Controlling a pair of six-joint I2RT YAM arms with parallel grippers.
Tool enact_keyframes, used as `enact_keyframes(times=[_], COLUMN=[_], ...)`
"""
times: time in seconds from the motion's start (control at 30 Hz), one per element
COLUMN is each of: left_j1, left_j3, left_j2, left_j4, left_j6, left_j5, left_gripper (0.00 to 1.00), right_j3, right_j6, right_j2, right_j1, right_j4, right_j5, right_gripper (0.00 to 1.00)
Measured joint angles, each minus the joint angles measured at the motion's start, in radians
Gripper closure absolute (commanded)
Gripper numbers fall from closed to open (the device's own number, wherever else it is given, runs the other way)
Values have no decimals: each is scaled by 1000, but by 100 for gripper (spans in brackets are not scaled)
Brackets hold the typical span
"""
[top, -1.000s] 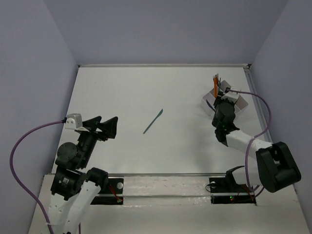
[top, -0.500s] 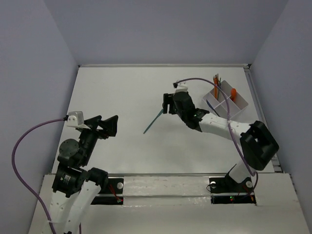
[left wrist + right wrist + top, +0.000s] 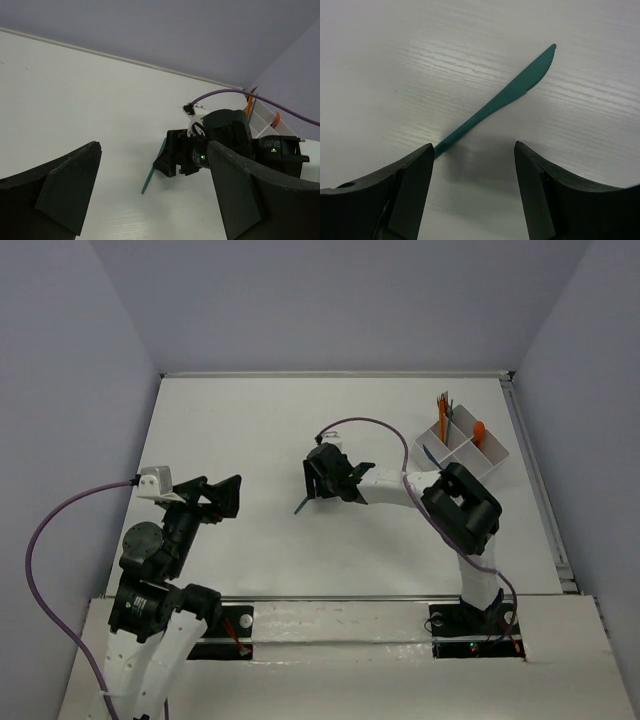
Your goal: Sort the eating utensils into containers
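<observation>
A dark teal plastic knife lies flat on the white table near the middle, and it also shows in the top view and the left wrist view. My right gripper is open and hovers low over the knife; in its wrist view the handle end runs under the left finger. The white four-compartment tray stands at the back right and holds orange and teal utensils. My left gripper is open and empty at the left of the table.
Purple cables loop from both wrists. The white table is walled by lilac panels on three sides. A metal rail runs along the near edge by the arm bases.
My right arm has swung left from the tray at the back right to the teal knife in the middle, and now hangs low over it. The left arm has hardly moved.
</observation>
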Motion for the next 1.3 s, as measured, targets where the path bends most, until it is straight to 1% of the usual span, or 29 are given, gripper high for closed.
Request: enact_keyframes(times=[0.1,0.13,0.2,0.3,0.4,0.53,0.6,0.73,0.87,1.03,1.2,1.3], left_j1=[1,1,1,1,1,1,1,1,1,1,1,1], left_j3=[0,0,0,0,0,0,0,0,0,0,0,0], left_j2=[0,0,0,0,0,0,0,0,0,0,0,0], left_j4=[0,0,0,0,0,0,0,0,0,0,0,0], left_j6=[0,0,0,0,0,0,0,0,0,0,0,0], left_j5=[0,1,1,2,3,3,4,4,4,5,6,6], left_gripper=[1,1,1,1,1,1,1,1,1,1,1,1], right_j3=[15,27,42,80,105,117,118,154,181,182,202,269], right_j6=[13,18,23,26,22,-3,-29,-92,-178,-263,-322,-347], right_j2=[21,28,40,71,88,93,93,96,98,87,89,125], right_j1=[0,0,0,4,7,7,7,6,0,-20,-45,-53], right_j4=[-16,-21,-23,-29,-44,-77,-88,-170,-248,-297,-349,-404], right_j5=[-6,-5,-6,-2,9,17,19,13,-29,-107,-172,-196], right_gripper=[36,41,45,58,64,76,77,79,74,69,69,69])
